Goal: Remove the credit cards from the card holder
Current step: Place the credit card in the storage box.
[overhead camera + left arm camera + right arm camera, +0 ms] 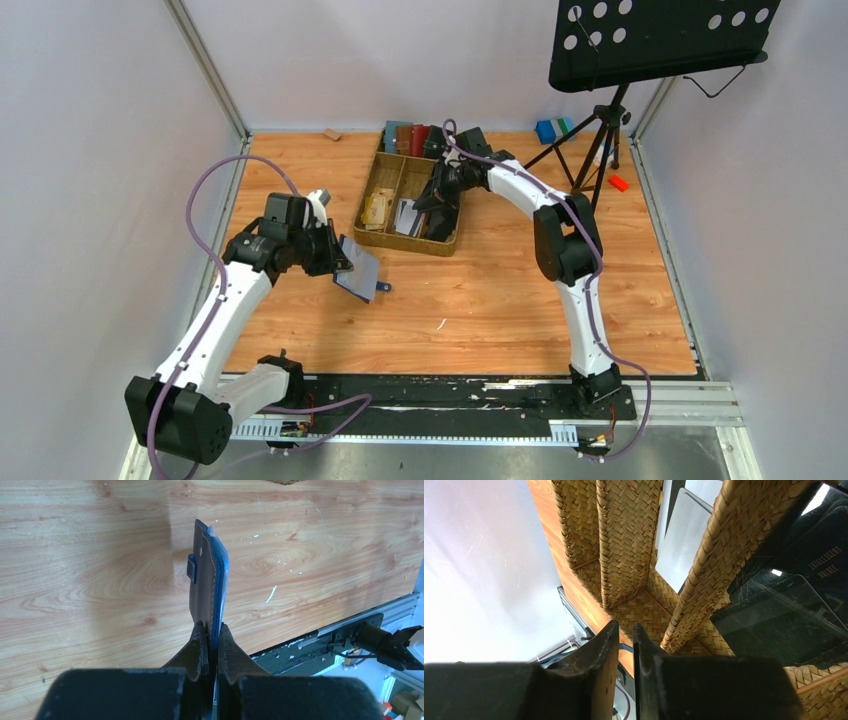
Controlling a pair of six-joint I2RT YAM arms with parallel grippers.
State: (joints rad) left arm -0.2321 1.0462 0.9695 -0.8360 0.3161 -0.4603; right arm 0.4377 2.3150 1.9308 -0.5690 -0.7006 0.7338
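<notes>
Holder (358, 267) hangs above your table (480, 300), pinched edge-on by the left gripper (212, 635), while your right gripper (625, 630), fingers nearly pressed together and empty, hovers over the basket (624, 540) holding cards (407, 217).

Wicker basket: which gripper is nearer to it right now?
Right. The right gripper hovers above the wicker basket, over its middle compartment, jaws almost closed on nothing. The left gripper is off the basket's near-left corner, above the table, clamping the card holder.
</notes>
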